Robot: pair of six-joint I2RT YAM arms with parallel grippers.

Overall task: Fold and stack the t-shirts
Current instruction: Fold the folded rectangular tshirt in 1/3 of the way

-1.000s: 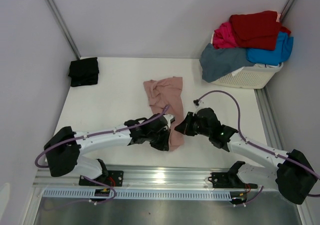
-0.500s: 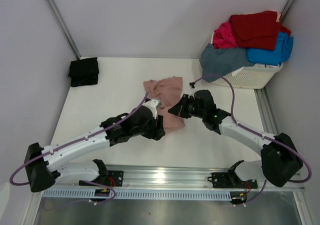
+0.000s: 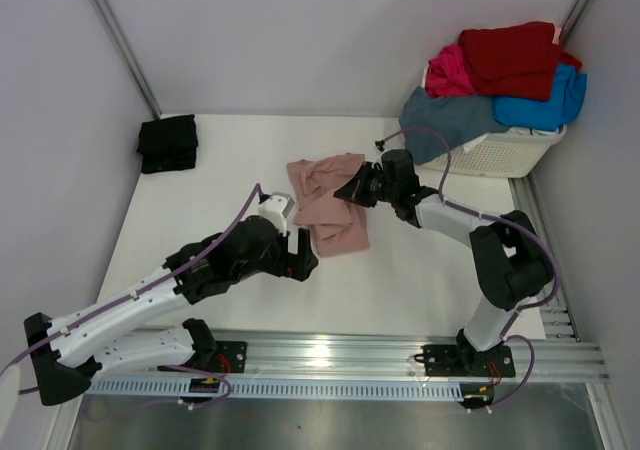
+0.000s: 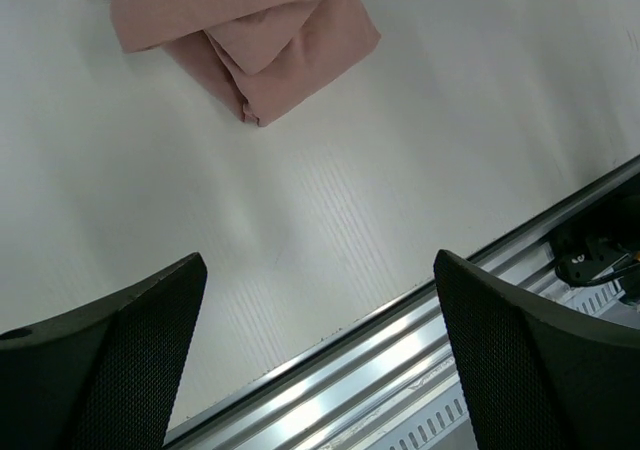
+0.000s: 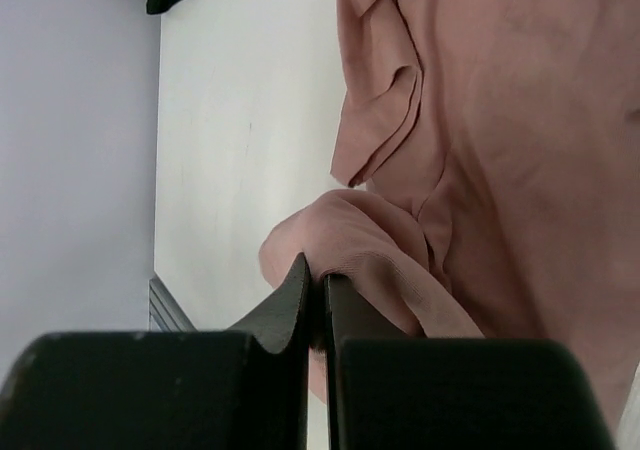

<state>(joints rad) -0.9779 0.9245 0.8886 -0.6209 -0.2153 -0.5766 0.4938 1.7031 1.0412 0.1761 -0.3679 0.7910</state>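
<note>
A dusty-pink t-shirt (image 3: 330, 210) lies crumpled and partly folded over itself at the table's middle. My right gripper (image 3: 354, 191) is at its right edge, shut on a fold of the pink cloth (image 5: 345, 235). My left gripper (image 3: 299, 259) hovers just near-left of the shirt, open wide and holding nothing. In its wrist view the pink shirt (image 4: 250, 40) lies beyond the fingers (image 4: 130, 340). A folded black t-shirt (image 3: 167, 143) sits at the far left. Red (image 3: 515, 58), magenta (image 3: 448, 72), bright-blue (image 3: 545, 105) and slate-blue (image 3: 445, 122) t-shirts are heaped at the back right.
The heap rests on a white slatted laundry basket (image 3: 510, 152) in the back right corner. A metal rail (image 3: 330, 355) runs along the table's near edge, below my left gripper (image 4: 318, 260). Grey walls close in the table on the left, back and right.
My left gripper opened, let go of the pink shirt and drew back to the left. My right gripper carried the shirt's near end toward the back, folding it over.
</note>
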